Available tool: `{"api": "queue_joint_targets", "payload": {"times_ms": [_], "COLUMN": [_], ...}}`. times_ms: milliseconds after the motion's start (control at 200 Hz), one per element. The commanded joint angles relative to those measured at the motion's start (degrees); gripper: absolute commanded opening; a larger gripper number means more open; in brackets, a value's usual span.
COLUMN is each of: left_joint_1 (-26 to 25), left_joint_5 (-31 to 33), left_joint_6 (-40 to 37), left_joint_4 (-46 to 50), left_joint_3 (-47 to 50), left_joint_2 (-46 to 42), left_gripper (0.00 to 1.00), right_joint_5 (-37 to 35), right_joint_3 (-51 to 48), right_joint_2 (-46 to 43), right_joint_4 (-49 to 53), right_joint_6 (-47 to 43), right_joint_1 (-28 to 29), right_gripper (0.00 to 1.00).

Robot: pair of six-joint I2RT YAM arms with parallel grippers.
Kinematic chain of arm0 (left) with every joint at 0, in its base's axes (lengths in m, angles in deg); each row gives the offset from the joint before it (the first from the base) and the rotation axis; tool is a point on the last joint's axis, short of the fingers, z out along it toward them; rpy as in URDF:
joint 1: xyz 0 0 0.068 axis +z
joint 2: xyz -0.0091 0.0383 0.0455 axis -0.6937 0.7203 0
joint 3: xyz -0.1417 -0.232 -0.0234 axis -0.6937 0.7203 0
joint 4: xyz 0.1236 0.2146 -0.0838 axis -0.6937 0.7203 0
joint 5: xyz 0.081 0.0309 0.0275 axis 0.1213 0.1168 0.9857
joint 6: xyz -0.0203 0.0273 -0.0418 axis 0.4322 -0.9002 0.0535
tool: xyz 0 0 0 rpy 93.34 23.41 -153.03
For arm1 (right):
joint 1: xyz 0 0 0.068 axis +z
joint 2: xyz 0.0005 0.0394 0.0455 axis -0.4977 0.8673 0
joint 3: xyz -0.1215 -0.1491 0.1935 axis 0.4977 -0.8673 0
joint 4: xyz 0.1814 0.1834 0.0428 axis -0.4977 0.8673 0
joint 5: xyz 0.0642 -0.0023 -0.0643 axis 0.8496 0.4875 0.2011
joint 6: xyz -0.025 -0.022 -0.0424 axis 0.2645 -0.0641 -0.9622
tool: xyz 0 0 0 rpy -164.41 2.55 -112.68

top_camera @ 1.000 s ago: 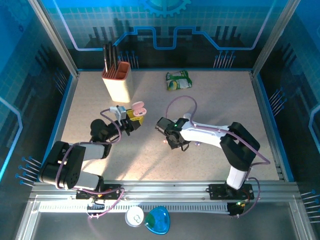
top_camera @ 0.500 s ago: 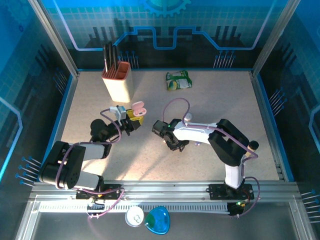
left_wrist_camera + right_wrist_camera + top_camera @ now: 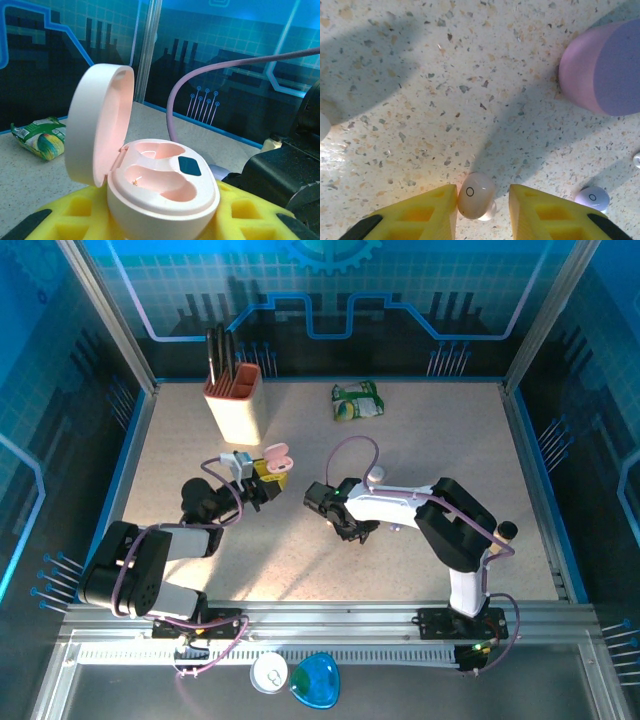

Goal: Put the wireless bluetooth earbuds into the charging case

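Now, my left tool point(image 3: 269, 471): closed on the pink case point(image 3: 162, 187), with a yellow finger point(image 3: 75, 215) against each side of its lower half.
Pink case: the lid is swung up and stands at the left in my left wrist view. Two hollows in the base face upward, with a small dark blue patch beside them.
My right tool point(image 3: 482, 210): partly open with its tips down at the table point(image 3: 430, 440). It grips nothing and has one finger on each side of the pale pink earbud point(image 3: 476, 195).
Pale pink earbud: lying on the table just beside the finger at the left of my right wrist view, with a clear gap to the other finger.
Lilac earbud point(image 3: 592, 198): on the table, near the outer side of that other finger.
Lilac case point(image 3: 600, 67): a rounded shape on the table, well apart from both earbuds.
From above: my two tools are near each other mid-table but apart.
Far side: a green packet point(image 3: 357, 400) and a tan holder point(image 3: 236, 405) with dark handles.
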Motion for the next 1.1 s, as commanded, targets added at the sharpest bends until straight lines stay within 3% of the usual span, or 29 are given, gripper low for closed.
{"api": "queue_joint_targets", "payload": {"times_ms": [0, 355, 595, 935, 1096], "left_joint_1": [0.60, 0.60, 0.60, -1.44, -4.44], "left_joint_5": [-1.54, -1.77, -2.05, -3.17, -3.26], "left_joint_6": [1.06, 1.46, 1.03, -0.16, -3.08], "left_joint_4": [-1.97, -1.96, -1.96, -1.96, -1.94], "left_joint_3": [-1.11, -1.18, -1.16, -2.19, -2.33], "left_joint_2": [0.51, 0.51, 0.79, 3.31, 4.36], "left_gripper": [0.26, 0.26, 0.26, 0.26, 0.26], "right_joint_5": [-1.70, -1.70, 0.48, 18.95, 31.92], "right_joint_3": [1.08, 1.52, 0.77, -7.44, -14.36], "right_joint_2": [0.12, 0.94, -2.64, -16.69, -24.17], "right_joint_4": [1.80, 1.91, 1.13, -9.45, -17.69], "right_joint_6": [1.39, 0.93, 0.42, -0.85, 0.72], "right_joint_1": [0.49, 0.43, -0.49, -8.50, -15.26], "right_gripper": [0.31, 0.17, 0.17, 0.18, 0.18]}}
